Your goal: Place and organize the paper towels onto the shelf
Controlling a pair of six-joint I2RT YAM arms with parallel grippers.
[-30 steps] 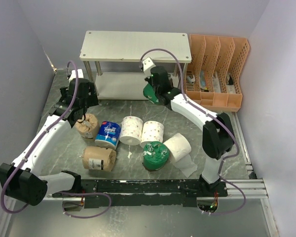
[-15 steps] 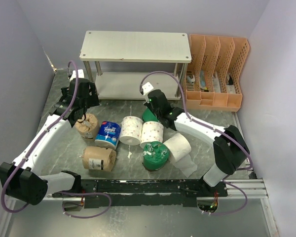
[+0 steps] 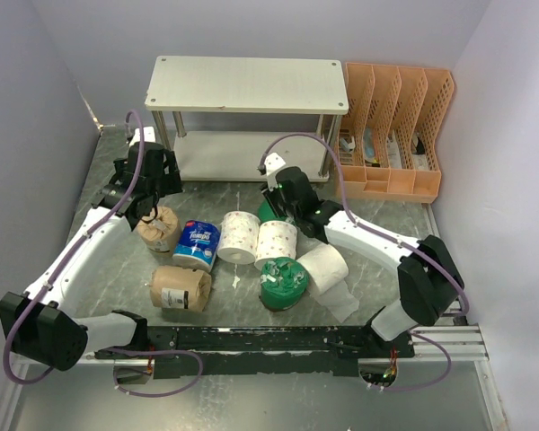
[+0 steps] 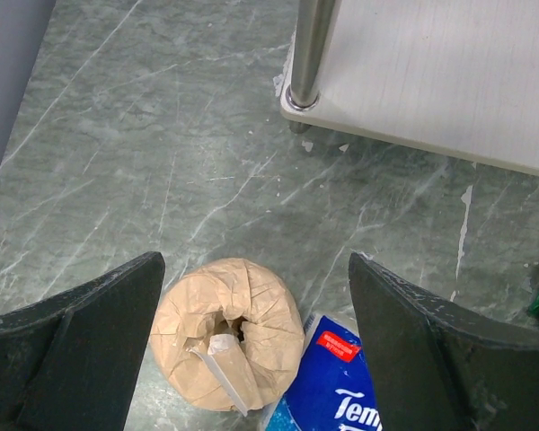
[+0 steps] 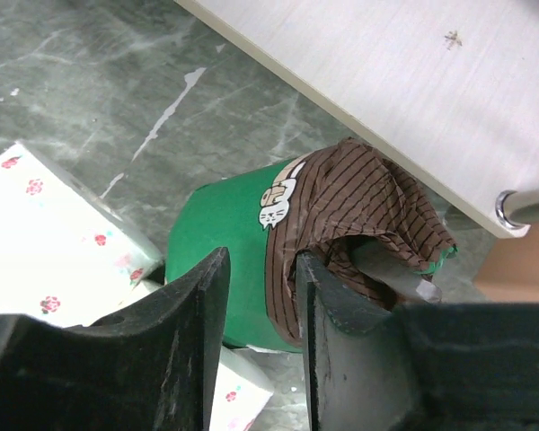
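Observation:
My right gripper is opening at the wall of a green roll with a brown striped top, low over the table just in front of the shelf's lower board; the roll shows green in the top view. My left gripper is open and hovers above an upright tan-wrapped roll, with a blue-wrapped roll beside it. The two-tier cream shelf holds no rolls that I can see.
On the table lie a second tan roll, two dotted white rolls, another green roll and a plain white roll with a loose tail. An orange file organizer stands right of the shelf.
My right gripper has carried the green roll from near the shelf front toward me and down, to just behind the dotted rolls. The left arm has hardly moved.

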